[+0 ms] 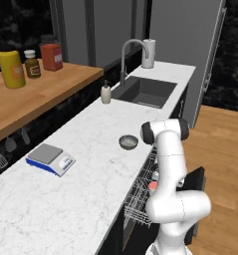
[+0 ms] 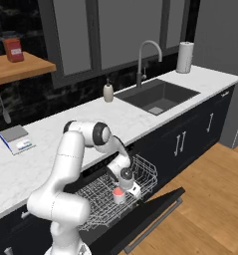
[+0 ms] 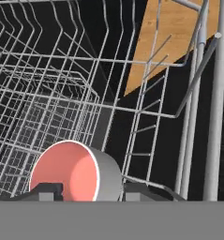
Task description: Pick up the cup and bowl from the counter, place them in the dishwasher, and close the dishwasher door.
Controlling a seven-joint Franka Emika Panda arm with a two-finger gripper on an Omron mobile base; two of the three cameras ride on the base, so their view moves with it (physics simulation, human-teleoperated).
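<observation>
Cup at the dishwasher rack, bowl on the counter's near edge.

From the left, we note a scale (image 1: 51, 159) lying on the counter (image 1: 65, 199) with open marble around it, then the bowl (image 1: 128, 142) sitting alone just inside the counter's near edge, left of the sink (image 1: 145, 90). Below that edge the dishwasher (image 2: 123, 196) has its wire rack (image 2: 143, 174) pulled out, and the dishwasher door (image 2: 155, 209) hangs down and open over the wood floor. We find the gripper (image 2: 121, 191) lowered into the rack, one finger at the cup's mouth and the other outside its wall; we cannot tell whether they still clamp it. The cup lies among the rack wires, well short of the rack's right rim.
</observation>
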